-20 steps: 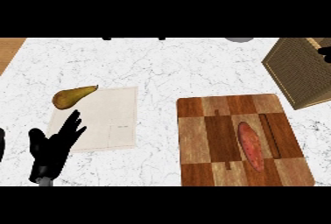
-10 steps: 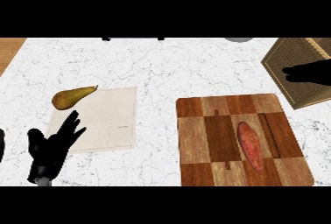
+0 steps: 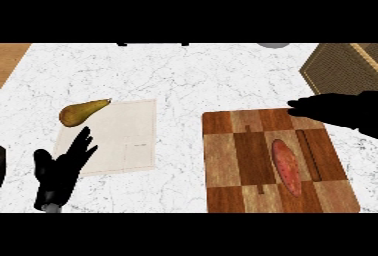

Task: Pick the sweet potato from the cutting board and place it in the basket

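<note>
My right hand comes in from the 3 o'clock edge and hangs over the far right corner of the cutting board, its fingers stretched out flat toward 9 o'clock and closed round nothing. The sweet potato lies lengthwise on the board's right half, at about 7 o'clock from my fingertips and clear of them (a dark groove in the wood runs just beside it on the right). The basket sits at the counter's far right, at 12 o'clock from my hand, partly cut off by the view's edge.

My left hand rests at about 8 o'clock in the view, fingers spread and pointing up, overlapping the near left corner of a pale cloth. A pear lies at the cloth's far left corner, at 12 o'clock from that hand, on the white marble counter.
</note>
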You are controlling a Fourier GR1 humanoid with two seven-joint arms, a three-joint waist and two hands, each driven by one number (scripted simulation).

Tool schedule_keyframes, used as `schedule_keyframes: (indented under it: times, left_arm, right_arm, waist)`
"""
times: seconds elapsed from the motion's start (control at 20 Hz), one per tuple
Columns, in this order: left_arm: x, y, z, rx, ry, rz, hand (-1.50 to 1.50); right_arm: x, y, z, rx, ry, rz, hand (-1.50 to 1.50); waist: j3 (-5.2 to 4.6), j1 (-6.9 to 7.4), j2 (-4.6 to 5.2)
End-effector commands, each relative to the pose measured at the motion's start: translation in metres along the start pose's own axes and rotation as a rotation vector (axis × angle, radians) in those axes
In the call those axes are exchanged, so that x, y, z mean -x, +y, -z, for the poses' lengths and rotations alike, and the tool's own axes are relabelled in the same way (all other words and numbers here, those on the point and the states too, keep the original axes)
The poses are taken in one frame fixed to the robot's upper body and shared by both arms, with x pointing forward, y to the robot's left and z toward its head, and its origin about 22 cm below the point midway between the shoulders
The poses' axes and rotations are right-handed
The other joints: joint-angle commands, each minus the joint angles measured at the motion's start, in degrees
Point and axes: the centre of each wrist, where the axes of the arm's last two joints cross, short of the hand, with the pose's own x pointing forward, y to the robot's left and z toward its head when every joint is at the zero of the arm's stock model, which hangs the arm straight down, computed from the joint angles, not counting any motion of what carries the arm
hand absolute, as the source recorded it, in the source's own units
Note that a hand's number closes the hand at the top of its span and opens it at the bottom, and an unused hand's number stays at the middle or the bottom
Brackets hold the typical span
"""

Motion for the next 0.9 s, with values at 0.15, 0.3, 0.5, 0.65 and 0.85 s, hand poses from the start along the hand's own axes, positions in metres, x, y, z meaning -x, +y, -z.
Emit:
schedule_keyframes:
  times: [0.15, 0.3, 0.5, 0.65, 0.85]
  left_arm:
    - [0.038, -0.018, -0.005, 0.02, 0.181, 0.013, 0.0]
    - [0.037, 0.001, -0.002, 0.014, 0.196, 0.008, 0.0]
    - [0.021, -0.002, -0.004, 0.009, 0.188, 0.003, 0.0]
    - [0.03, -0.002, -0.003, 0.005, 0.204, 0.023, 0.0]
    - [0.039, -0.006, -0.004, -0.007, 0.205, 0.008, 0.0]
  right_arm:
    - [0.018, 0.019, 0.019, -0.015, 0.017, -0.006, -1.5]
    - [0.019, 0.049, 0.033, -0.019, 0.017, -0.013, -1.5]
    - [0.029, 0.057, 0.026, 0.012, -0.001, -0.009, -1.5]
    - [0.023, 0.07, 0.042, 0.008, -0.001, -0.013, -1.5]
    - [0.03, 0.08, 0.037, 0.002, 0.003, -0.001, -1.5]
  waist:
    - [-0.81, 0.44, 0.91]
    - [-0.78, 0.16, 0.92]
    - [-0.78, -0.18, 0.56]
    - [-0.84, -0.15, 0.59]
    - [-0.87, -0.73, 0.54]
